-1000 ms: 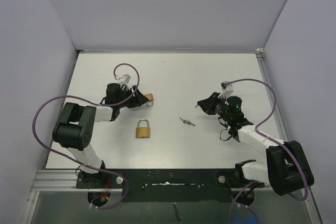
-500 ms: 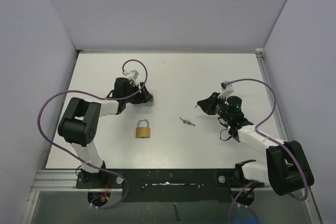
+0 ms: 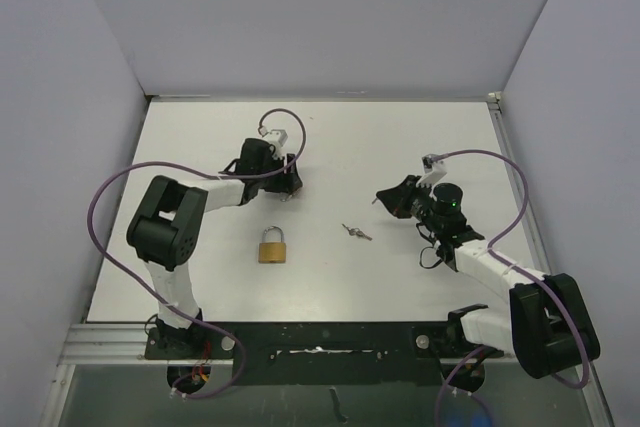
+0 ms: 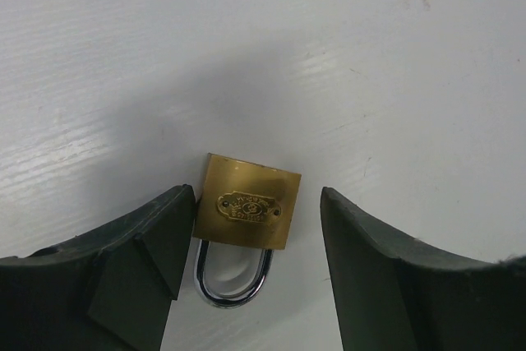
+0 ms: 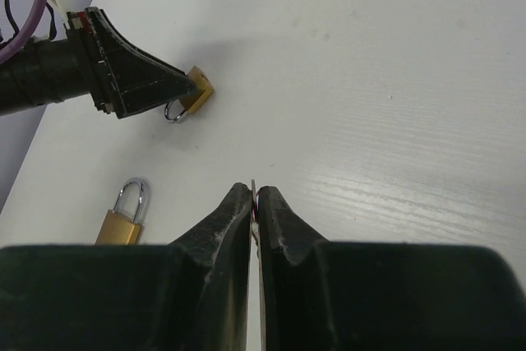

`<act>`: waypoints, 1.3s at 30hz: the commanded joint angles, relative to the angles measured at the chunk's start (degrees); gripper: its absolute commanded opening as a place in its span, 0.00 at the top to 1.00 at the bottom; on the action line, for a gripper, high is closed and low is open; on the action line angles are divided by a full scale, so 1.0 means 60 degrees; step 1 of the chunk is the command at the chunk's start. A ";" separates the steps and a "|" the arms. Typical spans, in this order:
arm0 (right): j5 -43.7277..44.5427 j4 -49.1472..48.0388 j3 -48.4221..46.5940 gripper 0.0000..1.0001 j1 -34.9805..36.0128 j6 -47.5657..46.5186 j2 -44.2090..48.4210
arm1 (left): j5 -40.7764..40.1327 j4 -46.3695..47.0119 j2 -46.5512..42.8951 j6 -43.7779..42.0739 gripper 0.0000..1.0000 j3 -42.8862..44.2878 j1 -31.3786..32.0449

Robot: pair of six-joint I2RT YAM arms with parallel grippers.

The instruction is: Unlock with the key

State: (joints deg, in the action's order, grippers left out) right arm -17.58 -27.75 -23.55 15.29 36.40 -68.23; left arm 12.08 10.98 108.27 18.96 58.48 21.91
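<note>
A small brass padlock (image 4: 248, 211) lies flat on the white table between the fingers of my open left gripper (image 4: 257, 232), its steel shackle pointing toward the wrist. The left finger (image 4: 144, 256) is right against the lock's side; the right finger (image 4: 386, 273) stands apart from it. From above, that gripper (image 3: 289, 180) covers most of this lock (image 3: 288, 194). My right gripper (image 5: 255, 195) is shut on a thin metal key (image 5: 253, 187), whose tip pokes out past the fingertips. It hovers at the table's right (image 3: 385, 197).
A larger brass padlock (image 3: 272, 245) lies nearer the front, also in the right wrist view (image 5: 122, 221). A loose bit of metal, perhaps another key (image 3: 355, 232), lies mid-table. Purple cables loop over both arms. Walls enclose the table on three sides.
My left arm has swung to the right and now straddles the small padlock. Its jaws have spread slightly. The right arm has not moved.
</note>
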 commanded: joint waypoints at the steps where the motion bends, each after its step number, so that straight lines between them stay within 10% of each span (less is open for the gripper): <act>1: 0.0046 -0.0288 -0.0150 1.00 -0.0099 -0.0135 0.0287 | -0.0347 -0.0527 0.0191 -0.0765 0.39 0.0753 0.0414; 26: -0.0028 -0.0419 -0.0103 1.00 -0.0117 -0.0075 0.0174 | -0.3083 -0.1626 0.0252 -0.2938 0.33 0.0746 0.1626; 39: -0.0061 -0.0374 -0.0207 1.00 -0.0116 -0.0160 0.0086 | -0.3316 -0.1578 0.0498 -0.2921 0.56 0.0804 0.1677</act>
State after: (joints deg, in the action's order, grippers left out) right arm -17.61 -27.70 -23.55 14.96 36.40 -67.92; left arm -6.04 3.40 109.10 2.50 61.47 32.01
